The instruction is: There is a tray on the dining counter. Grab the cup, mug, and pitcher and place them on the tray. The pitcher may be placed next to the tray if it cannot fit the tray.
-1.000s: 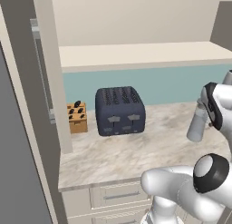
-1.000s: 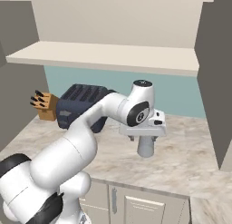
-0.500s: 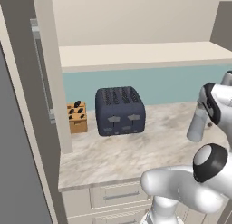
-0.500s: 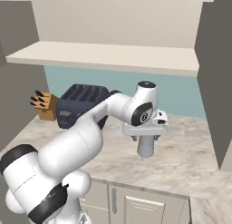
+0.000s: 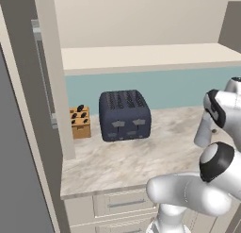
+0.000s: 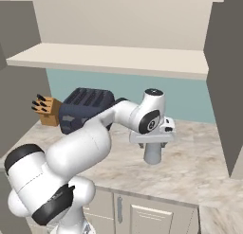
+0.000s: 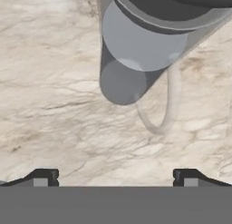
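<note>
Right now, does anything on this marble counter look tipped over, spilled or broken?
Nothing stands out. The tall translucent grey pitcher stands upright under the open tool; the dark blue toaster and wooden knife block also sit upright, and the beige marble counter shows no spill.

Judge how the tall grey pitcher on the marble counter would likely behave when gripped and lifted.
The pitcher stands tall and slim on a small base, so it could probably tip if nudged sideways. Its translucent wall looks smooth and rigid, so it may slip between the open fingers. Its thin looped handle looks fragile.
</note>
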